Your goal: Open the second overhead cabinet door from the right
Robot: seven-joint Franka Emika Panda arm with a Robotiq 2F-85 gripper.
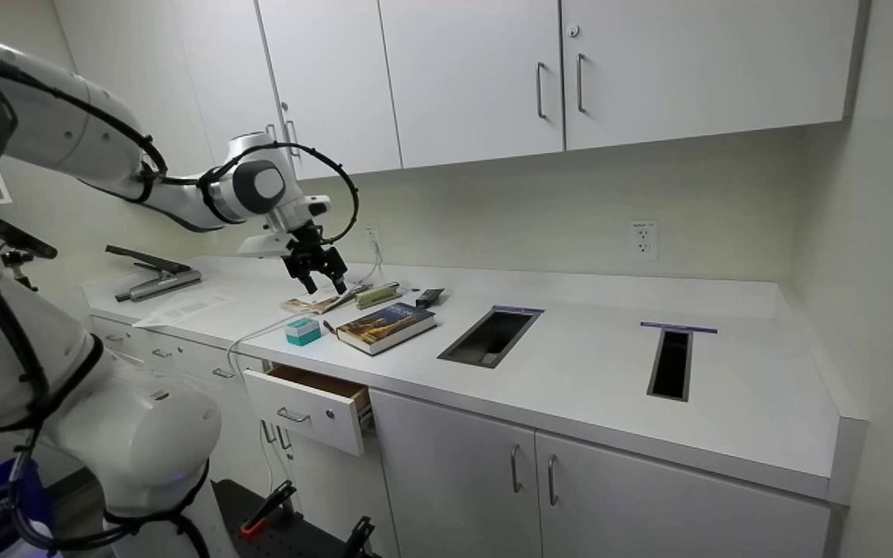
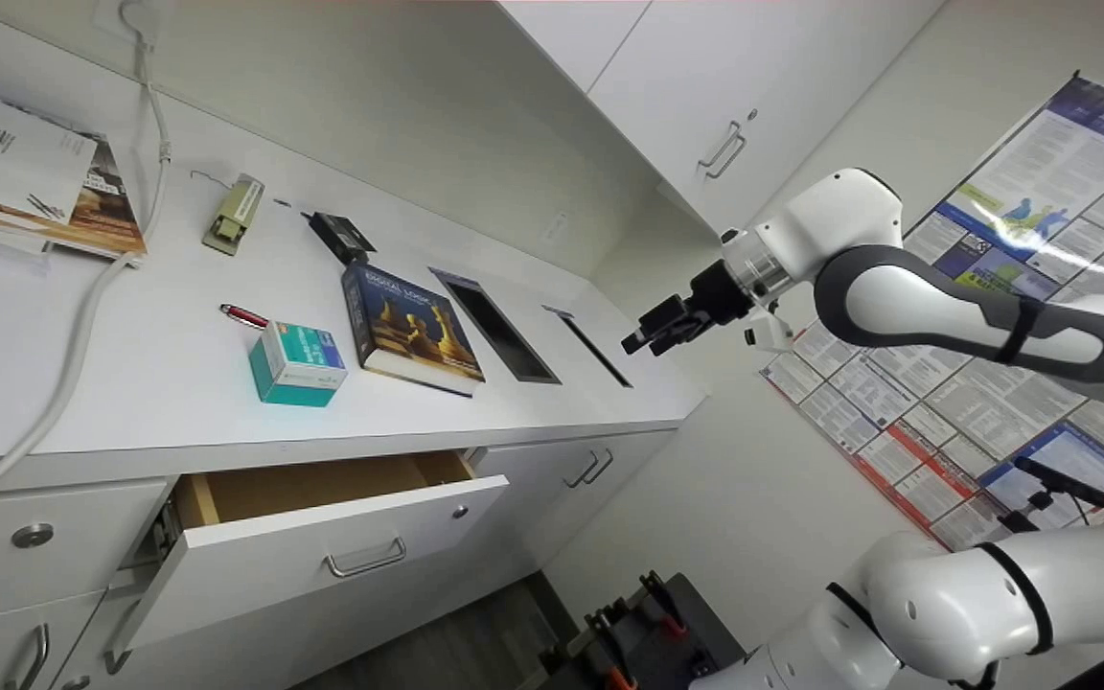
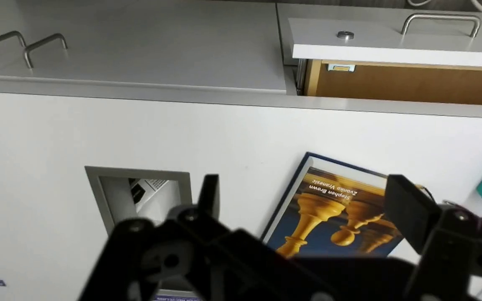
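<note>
In an exterior view, the second overhead door from the right [image 1: 470, 77] is seen at the upper middle, shut and level with its neighbours. Its handle [image 1: 539, 90] is fixed near its right edge, just beside the handle of the rightmost door [image 1: 694, 70], which is also shut and is fitted with a lock [image 1: 573, 31]. The gripper [image 1: 326, 287] is held in the air by the arm [image 1: 175, 198], lower and farther left than the second door in that view, apart from both the door and the worktop [image 1: 578, 302]. In the wrist view its fingers [image 3: 410, 209] are spread wide, and a thick book [image 3: 329, 213] printed with chess pieces is seen between them, lying on the worktop. To the left of the book a teal and white box [image 1: 303, 332] is set down, with a red pen [image 2: 243, 315] near it. To the right a wide framed opening [image 1: 485, 341] is cut into the worktop, and a narrower opening [image 1: 670, 364] is cut farther right. Papers [image 2: 15, 177] are stacked at the left, crossed by a white cable [image 2: 82, 326]. Under the near edge a drawer [image 1: 303, 411] is pulled partly open.
</note>
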